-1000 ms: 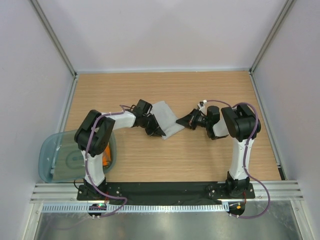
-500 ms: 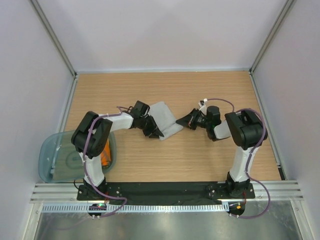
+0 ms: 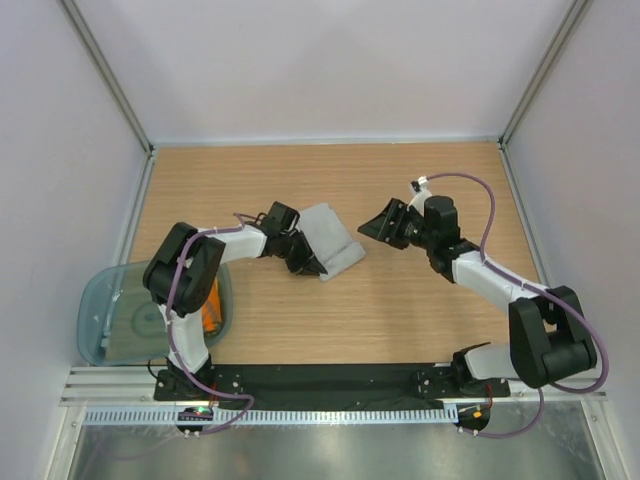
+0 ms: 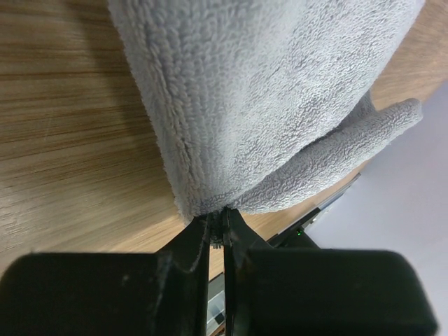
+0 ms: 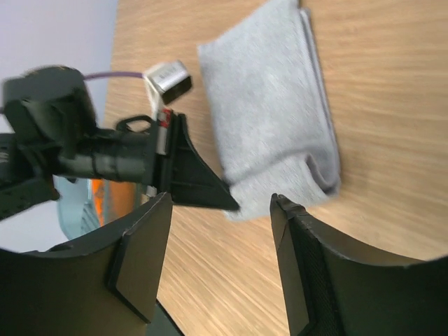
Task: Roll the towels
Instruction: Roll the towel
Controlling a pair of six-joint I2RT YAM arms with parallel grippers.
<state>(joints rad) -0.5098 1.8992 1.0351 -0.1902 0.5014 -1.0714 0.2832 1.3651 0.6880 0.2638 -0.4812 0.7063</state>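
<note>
On the worktop (image 3: 400, 320), just left of its middle: the grey towel (image 3: 330, 238) lies folded thick. Its long axis runs from the far edge toward the near edge, tilted a little to the right.
Left gripper (image 3: 312, 266): it sits at the towel's near end, on the left corner. In the wrist view its fingers are closed together on a thin pinch of the hem.
Right gripper (image 3: 372, 227): the fingers are spread apart and hold nothing. It hovers to the right of the towel, apart from it, level with its far half and facing it.
Key relation: the towel lies to the left of the right fingers, its long right edge turned toward them. The left arm is the nearer one, in touch with the cloth.
Likely next move: a roll would probably run along the long axis from the pinched near end. The right fingers would first have to close the gap.
Orange towel (image 3: 212, 318): it lies in the teal tub (image 3: 98, 325) by the near left corner, well apart from both grippers.
</note>
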